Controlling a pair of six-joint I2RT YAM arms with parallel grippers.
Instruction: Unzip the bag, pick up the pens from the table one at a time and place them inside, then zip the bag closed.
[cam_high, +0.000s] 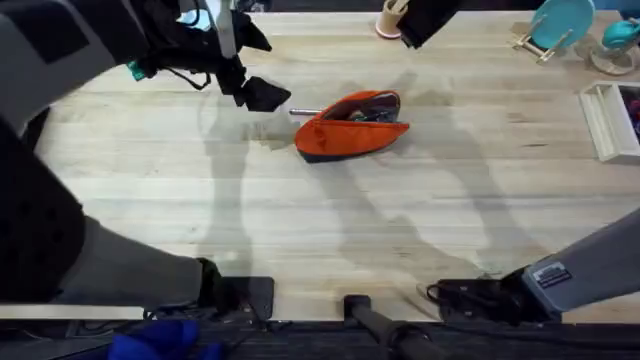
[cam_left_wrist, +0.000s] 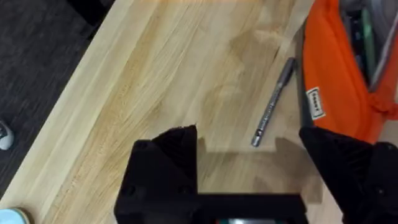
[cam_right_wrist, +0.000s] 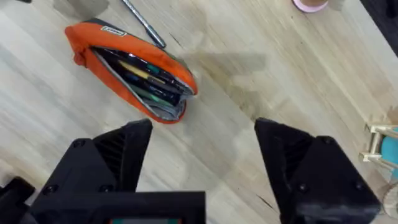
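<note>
Orange pouch (cam_high: 350, 130) lies on the table (cam_high: 300, 210) with its zipper open, its mouth gaping to show several pens packed inside; from the right wrist view the contents (cam_right_wrist: 146, 78) read as dark, green and yellowish barrels, but how many there are is hard to make out.

The left gripper (cam_high: 262, 95) hangs just beside the pouch's end, on the side away from the right arm. Its two black fingers (cam_left_wrist: 168, 162) stand wide apart with nothing between them. Ahead of that gap, slightly toward the pouch, the silver pen (cam_left_wrist: 273, 102) lies flat on the wood, its near tip just short of the fingers and its length running alongside the pouch's orange wall, close to it; whether it touches the fabric cannot be told. In the overhead view just a short stub of this pen (cam_high: 303, 112) shows between the gripper and the pouch, the rest hidden behind the pouch's raised edge. The left arm itself rises close under the camera as a large dark blur, covering much of the table's corner there.

The right gripper (cam_high: 418, 25) sits well apart from the pouch, beyond it and cut off by the frame edge. Its fingers (cam_right_wrist: 118, 155) are spread wide and hold nothing; the pouch lies ahead of them on bare wood, clear of both fingertips.
</note>
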